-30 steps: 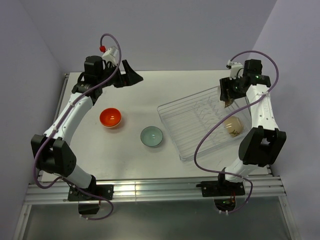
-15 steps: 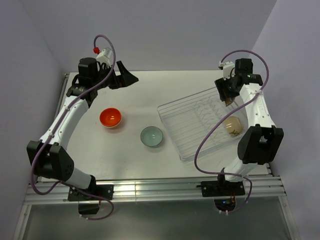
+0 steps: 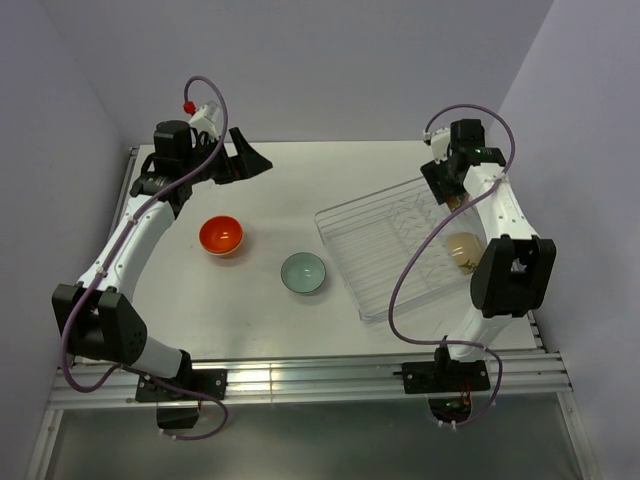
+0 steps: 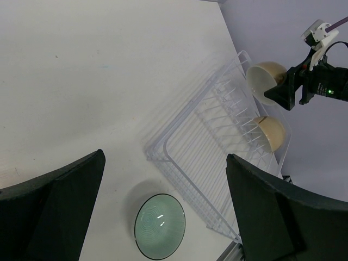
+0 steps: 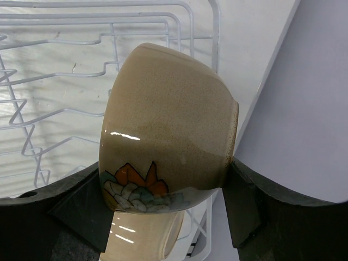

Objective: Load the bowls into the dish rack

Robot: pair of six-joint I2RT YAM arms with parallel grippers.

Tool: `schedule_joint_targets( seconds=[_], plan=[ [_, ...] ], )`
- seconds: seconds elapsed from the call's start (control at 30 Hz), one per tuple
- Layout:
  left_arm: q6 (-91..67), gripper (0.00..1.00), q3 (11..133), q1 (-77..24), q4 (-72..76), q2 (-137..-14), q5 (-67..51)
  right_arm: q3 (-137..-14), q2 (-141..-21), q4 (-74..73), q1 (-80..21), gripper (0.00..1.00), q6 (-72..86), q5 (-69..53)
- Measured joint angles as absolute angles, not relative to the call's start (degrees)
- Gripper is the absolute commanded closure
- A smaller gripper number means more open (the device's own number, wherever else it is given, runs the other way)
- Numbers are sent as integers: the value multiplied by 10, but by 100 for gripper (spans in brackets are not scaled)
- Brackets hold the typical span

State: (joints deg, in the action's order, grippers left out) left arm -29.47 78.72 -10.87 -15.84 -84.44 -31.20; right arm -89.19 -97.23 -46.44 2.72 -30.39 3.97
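Nearest, a pale mint-green round bowl sits on the white table, just left of the white wire dish rack; a cream bowl rests tilted inside the rack's right end; an orange-red bowl stands farther left (well apart from the rack); the right gripper pinches a beige painted bowl over the rack's far corner; the left gripper hangs spread and empty above the table's far edge.

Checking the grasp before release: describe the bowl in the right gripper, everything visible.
The beige bowl looks like glossy speckled ceramic, with an orange, white and teal painted motif on its outer wall. Tipped on its side, it is clamped in the right gripper over the far corner of the dish rack, above a second beige bowl already racked.
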Motion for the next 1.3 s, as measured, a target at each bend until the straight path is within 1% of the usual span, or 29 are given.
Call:
schedule_joint_targets(
  seconds=[0.33,1.03,1.13,1.23,1.27,1.3],
  plan=[
    [-294,0,787,-103,-159,-844,-312,-877,-995,-452,12,100,-317,74],
    [-291,1,784,-99,-172,-845,-322,-863,-1055,-431,-8,100,-317,107],
    [-289,1,784,-99,-175,-845,-322,-861,-1056,-430,-11,93,-317,113],
    [-285,1,784,-99,-175,-845,-322,-861,-1057,-431,-12,81,-317,116],
    [-283,1,784,-99,-175,-845,-322,-861,-1057,-431,-13,74,-317,116],
    [-283,1,784,-99,-175,-845,-322,-861,-1058,-431,-13,71,-317,117]
  ],
)
